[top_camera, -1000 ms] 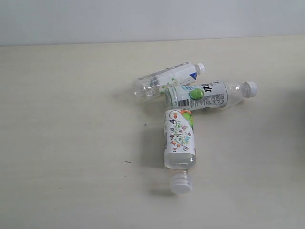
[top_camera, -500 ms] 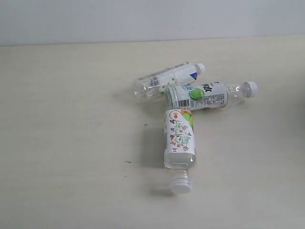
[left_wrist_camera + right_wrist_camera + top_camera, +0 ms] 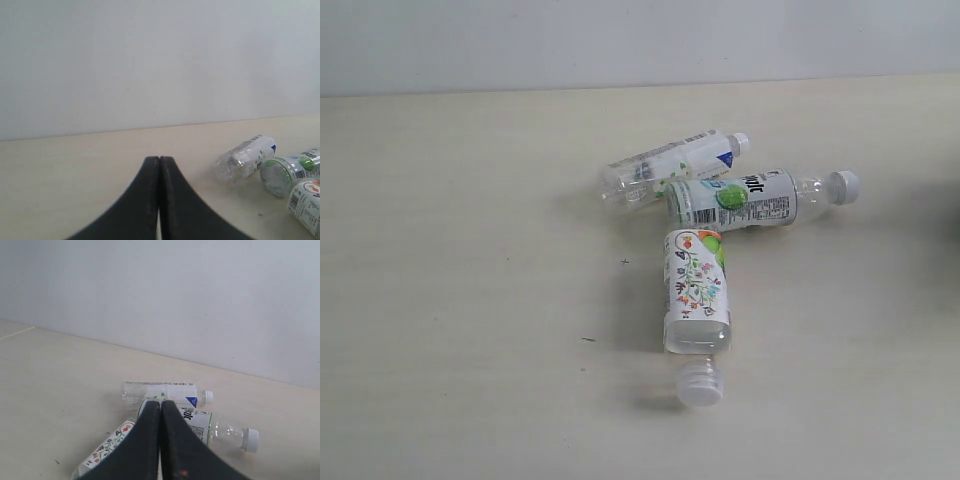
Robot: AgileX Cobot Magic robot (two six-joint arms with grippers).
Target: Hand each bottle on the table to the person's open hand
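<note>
Three bottles lie on their sides, touching, on the cream table [image 3: 470,300]. The slim white-label bottle [image 3: 670,163] is farthest back, the green-dot bottle [image 3: 745,200] lies just in front of it, and the floral bottle [image 3: 697,290] points toward the front with its white cap [image 3: 701,385]. Neither gripper shows in the exterior view. My left gripper [image 3: 159,160] is shut and empty, off to one side of the slim bottle [image 3: 247,156] and green-dot bottle [image 3: 290,172]. My right gripper [image 3: 161,403] is shut and empty, in front of the slim bottle [image 3: 165,391], green-dot bottle [image 3: 220,429] and floral bottle [image 3: 107,447]. The person's open hand is out of view.
A plain grey wall [image 3: 620,40] rises behind the table's far edge. Tiny dark specks [image 3: 625,262] mark the tabletop left of the floral bottle. A faint dark shadow [image 3: 954,215] touches the right edge of the exterior view.
</note>
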